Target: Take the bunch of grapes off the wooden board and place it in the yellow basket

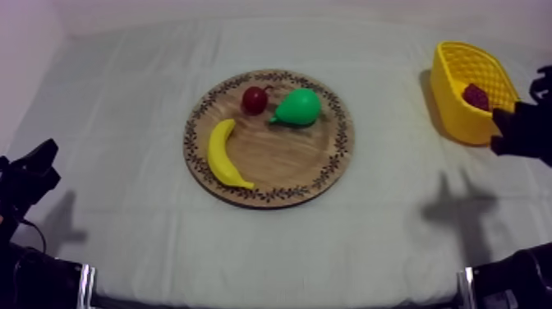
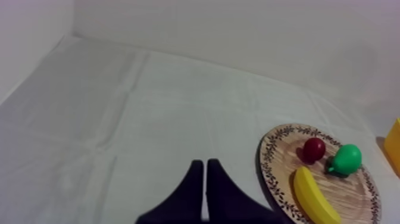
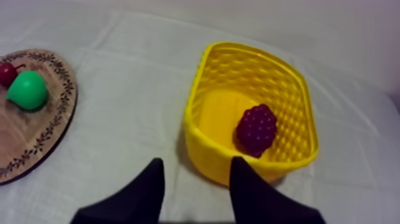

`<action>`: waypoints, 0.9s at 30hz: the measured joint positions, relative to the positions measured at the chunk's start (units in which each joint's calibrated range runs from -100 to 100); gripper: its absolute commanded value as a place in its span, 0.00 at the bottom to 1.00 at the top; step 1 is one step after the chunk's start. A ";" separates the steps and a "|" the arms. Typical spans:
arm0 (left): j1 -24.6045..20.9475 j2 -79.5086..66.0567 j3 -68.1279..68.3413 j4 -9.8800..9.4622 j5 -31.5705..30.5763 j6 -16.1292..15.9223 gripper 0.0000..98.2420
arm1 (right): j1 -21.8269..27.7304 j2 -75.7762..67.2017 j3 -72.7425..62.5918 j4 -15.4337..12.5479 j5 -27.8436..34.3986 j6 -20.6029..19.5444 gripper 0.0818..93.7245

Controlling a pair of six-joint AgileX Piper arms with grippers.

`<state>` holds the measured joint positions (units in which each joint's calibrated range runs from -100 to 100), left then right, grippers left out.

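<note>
The dark purple bunch of grapes point(image 3: 256, 129) point(image 1: 476, 96) lies inside the yellow basket point(image 3: 280, 89) point(image 1: 460, 70) at the table's right. My right gripper point(image 3: 196, 173) point(image 1: 503, 131) hovers just in front of the basket, open, nothing between its fingers. The round wooden board point(image 1: 271, 168) point(image 2: 357, 196) point(image 3: 30, 137) in the middle carries a banana point(image 1: 222, 156) point(image 2: 312, 196), a green pear point(image 1: 298, 108) point(image 2: 345, 159) point(image 3: 27, 90) and a small red fruit point(image 1: 255, 99) point(image 2: 313, 149) point(image 3: 7, 74). My left gripper point(image 2: 205, 170) point(image 1: 41, 156) hovers well above the table at the left, fingers together, shut on nothing.
Grey-white cloth point(image 1: 123, 107) covers the table, with bare room left of the board and between board and basket. A pale wall point(image 2: 238, 30) rises behind the table's far edge.
</note>
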<state>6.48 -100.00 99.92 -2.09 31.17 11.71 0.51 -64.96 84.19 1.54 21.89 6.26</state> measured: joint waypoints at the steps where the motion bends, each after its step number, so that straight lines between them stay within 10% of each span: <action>1: 0.00 0.00 0.00 0.00 0.00 0.00 0.00 | -0.30 -1.53 1.33 -0.05 -0.51 -0.27 0.29; 27: 0.00 0.00 0.00 0.00 0.00 0.00 0.00 | -1.12 -30.26 15.60 -5.36 5.94 -2.68 0.01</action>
<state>6.48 -100.00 99.92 -2.09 31.17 11.71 -0.61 -95.22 99.79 -3.83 27.83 3.59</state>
